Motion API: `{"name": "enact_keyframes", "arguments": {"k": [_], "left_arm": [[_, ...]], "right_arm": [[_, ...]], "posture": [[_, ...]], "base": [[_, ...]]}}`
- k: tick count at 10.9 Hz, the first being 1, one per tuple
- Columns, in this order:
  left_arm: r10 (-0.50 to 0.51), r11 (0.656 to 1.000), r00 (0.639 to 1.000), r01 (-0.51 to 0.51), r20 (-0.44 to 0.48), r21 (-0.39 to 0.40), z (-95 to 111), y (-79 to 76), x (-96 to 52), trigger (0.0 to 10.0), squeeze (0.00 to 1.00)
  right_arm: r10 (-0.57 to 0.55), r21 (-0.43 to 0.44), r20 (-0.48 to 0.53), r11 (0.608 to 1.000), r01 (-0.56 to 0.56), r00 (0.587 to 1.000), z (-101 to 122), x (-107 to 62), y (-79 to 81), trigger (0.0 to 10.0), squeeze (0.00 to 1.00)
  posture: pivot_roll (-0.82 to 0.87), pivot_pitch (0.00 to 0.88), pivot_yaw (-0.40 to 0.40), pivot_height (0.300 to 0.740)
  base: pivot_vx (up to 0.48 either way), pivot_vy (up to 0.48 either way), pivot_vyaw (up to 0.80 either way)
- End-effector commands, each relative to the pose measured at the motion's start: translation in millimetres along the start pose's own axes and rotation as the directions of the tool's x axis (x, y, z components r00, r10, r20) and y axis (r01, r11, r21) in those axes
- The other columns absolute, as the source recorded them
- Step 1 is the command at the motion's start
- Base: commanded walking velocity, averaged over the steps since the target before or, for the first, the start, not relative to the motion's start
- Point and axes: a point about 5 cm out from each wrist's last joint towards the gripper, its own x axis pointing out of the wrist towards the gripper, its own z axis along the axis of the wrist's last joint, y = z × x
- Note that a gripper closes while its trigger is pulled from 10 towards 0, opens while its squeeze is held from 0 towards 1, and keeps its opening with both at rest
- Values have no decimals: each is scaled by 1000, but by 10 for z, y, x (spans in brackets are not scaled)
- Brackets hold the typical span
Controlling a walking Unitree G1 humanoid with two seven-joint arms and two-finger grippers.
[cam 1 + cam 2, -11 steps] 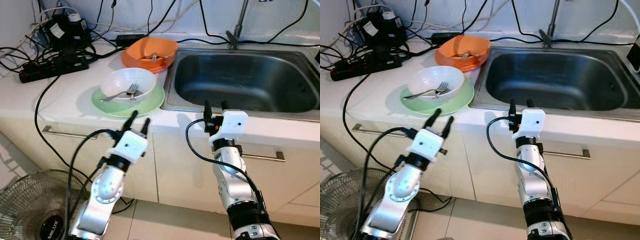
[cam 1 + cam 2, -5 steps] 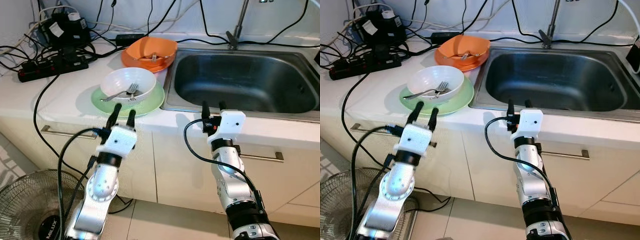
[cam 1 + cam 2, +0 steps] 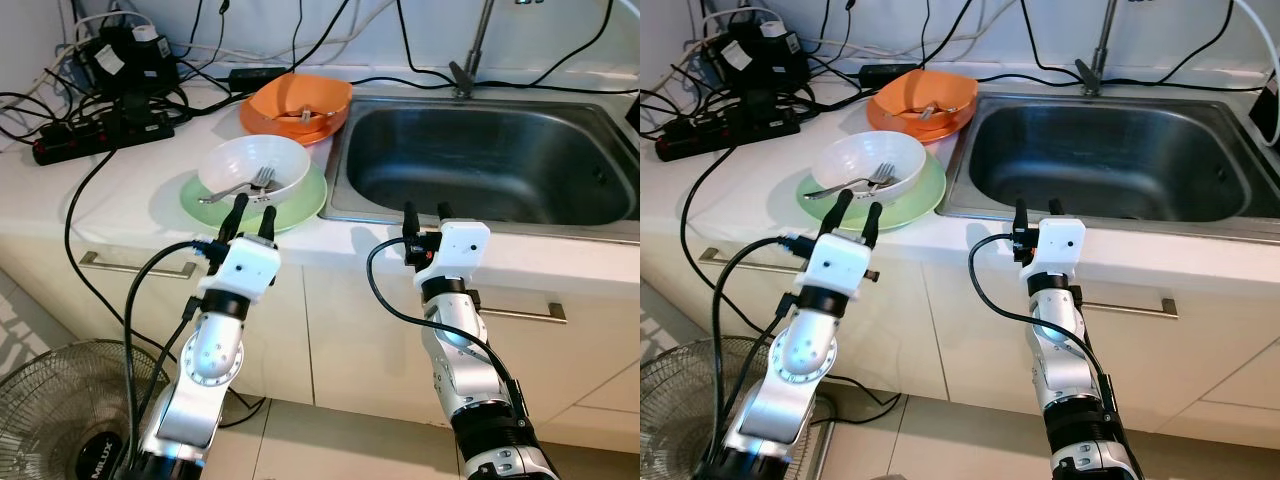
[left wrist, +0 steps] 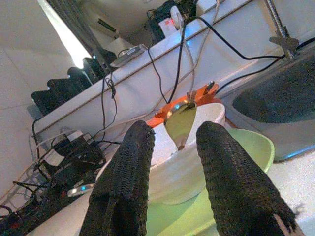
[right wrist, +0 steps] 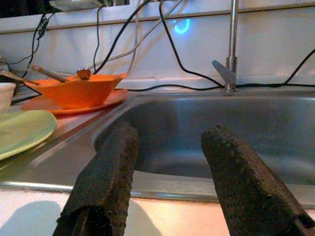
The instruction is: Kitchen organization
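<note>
White bowl (image 3: 254,169) sits on the green plate (image 3: 300,203) on your counter (image 3: 120,190), left of the sink (image 3: 490,160), with a fork (image 3: 240,186) and what looks like a spoon inside. Your left gripper (image 3: 252,208) hovers just before the plate's near edge, fingers apart. Your right gripper (image 3: 424,215) hangs at the sink's front rim, fingers apart too. An orange bowl (image 3: 297,102) sits behind

You see a black power strip (image 3: 95,135) and tangled black cables (image 3: 140,75) on the counter's (image 3: 130,190) back left. A fan (image 3: 60,410) stands on the floor at lower left. Cabinet handles (image 3: 520,314) run under the counter edge.
</note>
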Motion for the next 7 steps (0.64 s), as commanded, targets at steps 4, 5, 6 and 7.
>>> {"name": "enact_keyframes", "arguments": {"k": [4,5,6,7], "left_arm": [[0,1000,1000,0,3,-8,-15,-50,115,10000,0],[-2,1000,1000,2,5,-10,-23,-61,142,10000,0],[-3,1000,1000,3,8,-13,-24,-69,168,10000,0],[-6,1000,1000,7,13,-19,-20,-74,181,8275,0]], "right_arm": [[2,-3,2,1000,-2,1000,20,33,23,10000,0],[3,-4,2,1000,-3,1000,21,34,25,10000,0],[3,-3,3,1000,-3,1000,22,36,28,10000,0],[4,-3,2,1000,-4,1000,22,38,32,10000,0]], "posture": [[73,0,68,740],[71,0,69,740],[71,0,67,740],[70,0,66,740]], "base": [[0,0,0],[0,0,0],[0,0,0],[0,0,0]]}}
